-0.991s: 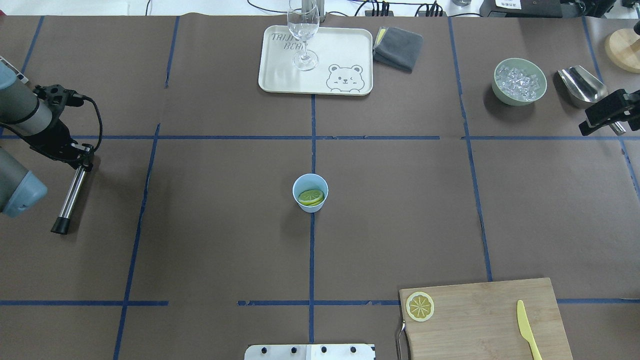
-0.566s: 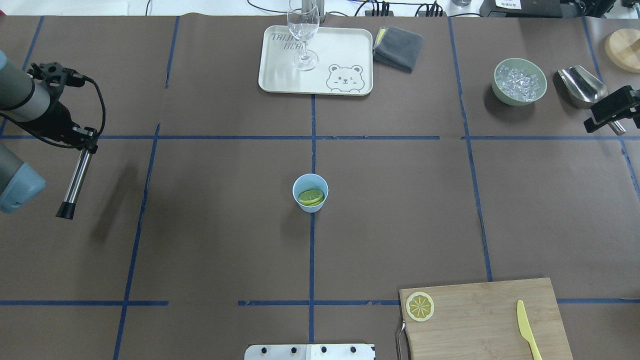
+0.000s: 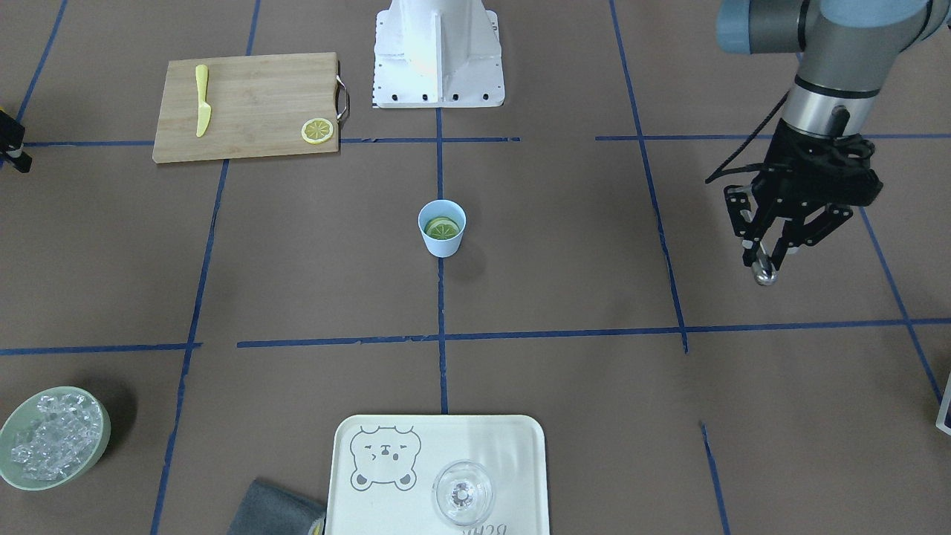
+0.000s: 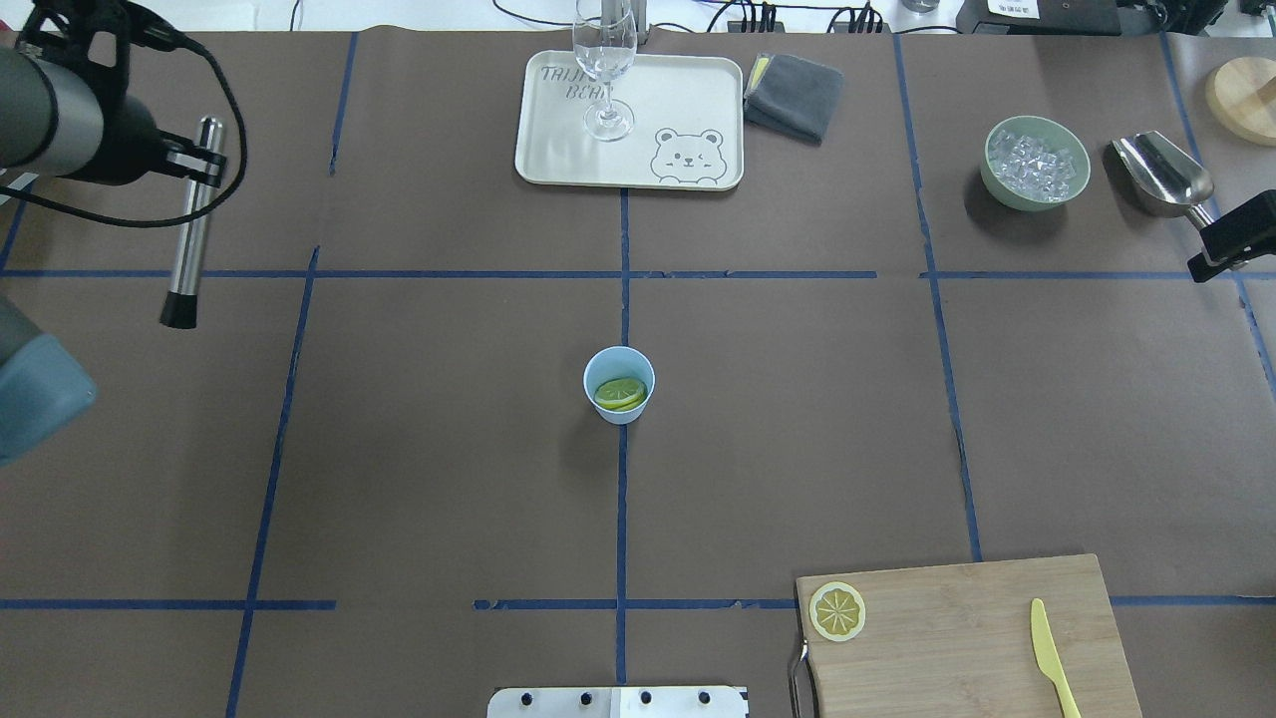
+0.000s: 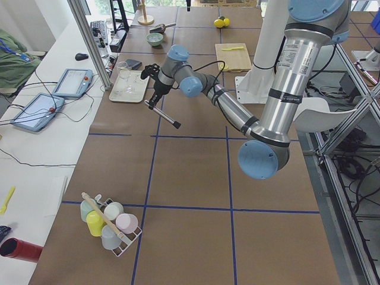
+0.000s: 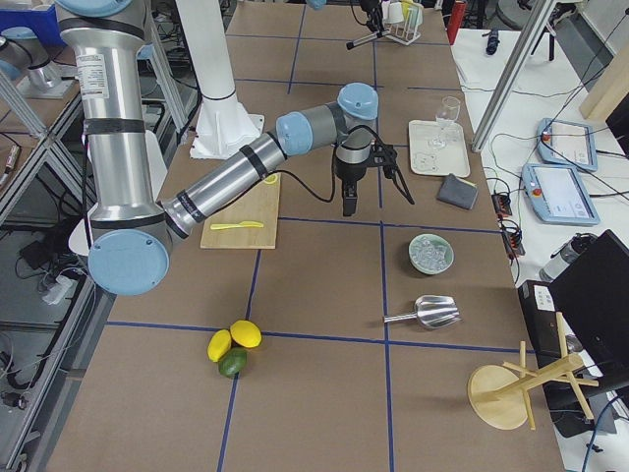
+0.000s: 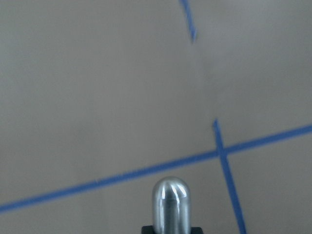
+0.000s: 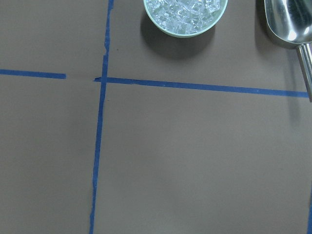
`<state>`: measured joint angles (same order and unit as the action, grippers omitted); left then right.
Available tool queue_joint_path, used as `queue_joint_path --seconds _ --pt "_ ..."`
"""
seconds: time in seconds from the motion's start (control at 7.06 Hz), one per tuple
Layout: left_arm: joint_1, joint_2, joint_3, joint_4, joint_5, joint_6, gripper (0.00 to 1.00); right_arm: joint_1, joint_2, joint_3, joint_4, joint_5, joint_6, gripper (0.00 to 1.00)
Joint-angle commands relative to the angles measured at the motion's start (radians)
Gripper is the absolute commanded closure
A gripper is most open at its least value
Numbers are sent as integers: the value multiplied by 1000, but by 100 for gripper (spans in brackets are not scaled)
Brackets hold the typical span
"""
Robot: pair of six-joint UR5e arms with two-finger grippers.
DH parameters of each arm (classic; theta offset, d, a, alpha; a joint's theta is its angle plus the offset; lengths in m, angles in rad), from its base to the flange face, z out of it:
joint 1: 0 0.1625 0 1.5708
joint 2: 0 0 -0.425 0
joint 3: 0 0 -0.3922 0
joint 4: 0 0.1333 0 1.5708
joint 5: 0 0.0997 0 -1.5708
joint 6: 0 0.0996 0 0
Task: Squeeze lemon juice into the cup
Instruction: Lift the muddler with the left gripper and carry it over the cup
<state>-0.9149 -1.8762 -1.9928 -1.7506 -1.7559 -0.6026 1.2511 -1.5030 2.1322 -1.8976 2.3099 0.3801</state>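
Observation:
The light-blue cup [image 4: 620,413] [image 3: 443,246] stands upright at the table's centre. Lemon slices [image 4: 619,392] [image 3: 442,227] lie inside it. Another lemon slice [image 4: 837,610] [image 3: 318,131] rests on the wooden cutting board [image 4: 957,638]. My left gripper [image 4: 202,160] [image 3: 765,256] is far off at the left edge, shut on a steel rod [image 4: 189,239] [image 7: 170,202] with a black tip. My right gripper [image 4: 1231,241] shows only partly at the right edge. It is empty, but I cannot tell whether it is open or closed.
A yellow knife [image 4: 1049,653] lies on the board. A pale-green bowl of ice [image 4: 1035,163] and a metal scoop [image 4: 1161,172] sit far right. A tray [image 4: 688,100] with a clear glass [image 4: 604,70] and a grey cloth [image 4: 795,95] sit at the back.
My left arm has carried the rod away toward the far-left corner, and the rod now hangs closer to upright. The right gripper has drawn further off the right edge.

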Motion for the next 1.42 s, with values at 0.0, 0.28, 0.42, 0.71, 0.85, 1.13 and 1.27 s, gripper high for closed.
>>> queue_joint_path --seconds 0.0,0.28,0.42,0.71,0.85,1.13,1.27 --pt "173 -154 -3 -1 131 -35 100 20 -26 -17 0 -1 -10 0" --pt "211 -205 0 -169 171 -181 100 92 -31 -99 0 -1 -146 0" --pt "218 -211 0 -191 237 -181 100 137 -34 -138 -1 -1 -238 0" --pt "293 -213 -1 -306 425 -184 100 174 -51 -150 -1 -10 -230 0" --pt "312 -213 0 -384 473 -186 100 174 -46 -158 0 -13 -228 0" --pt "384 -215 2 -498 605 -186 100 218 -54 -231 52 -12 -242 0" --pt "425 -212 3 -582 651 -186 100 234 -87 -239 83 -1 -251 0"
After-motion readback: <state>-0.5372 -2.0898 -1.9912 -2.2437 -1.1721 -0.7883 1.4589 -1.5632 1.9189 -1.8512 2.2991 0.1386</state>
